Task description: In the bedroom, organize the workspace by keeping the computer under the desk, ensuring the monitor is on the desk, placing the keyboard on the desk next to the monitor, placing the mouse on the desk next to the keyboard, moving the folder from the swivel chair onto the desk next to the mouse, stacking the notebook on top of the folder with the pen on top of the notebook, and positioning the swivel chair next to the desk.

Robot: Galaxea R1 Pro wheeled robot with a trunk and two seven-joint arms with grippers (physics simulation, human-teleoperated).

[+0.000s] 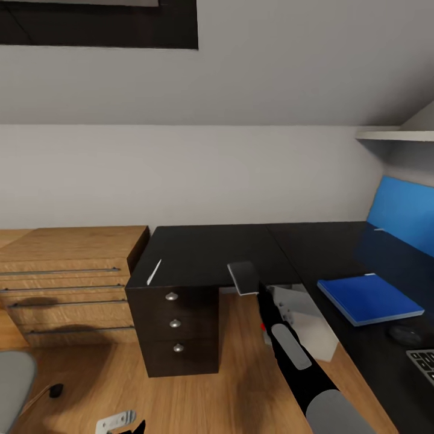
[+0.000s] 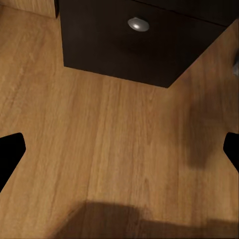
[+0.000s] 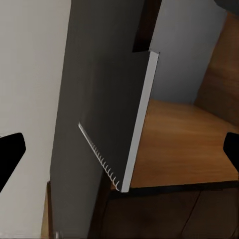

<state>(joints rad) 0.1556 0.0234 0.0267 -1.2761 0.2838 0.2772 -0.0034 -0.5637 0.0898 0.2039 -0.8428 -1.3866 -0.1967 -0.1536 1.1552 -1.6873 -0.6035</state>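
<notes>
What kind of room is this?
Probably a home study corner under a sloped roof: a black L-shaped desk with a drawer unit, a blue folder and keyboard on it, and a wooden chest of drawers beside it.

The right arm [image 1: 295, 355] reaches forward, its claw [image 1: 260, 288] open (fingertips spread wide in the wrist view).

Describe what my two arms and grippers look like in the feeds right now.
The right arm is glossy black with rounded light grey panels along its segments. The left gripper has a pale grey metal bracket with small holes above black fingertips. In both wrist views the fingers appear as plain matte black wedges at the frame edges. No cables or markings are visible.
</notes>
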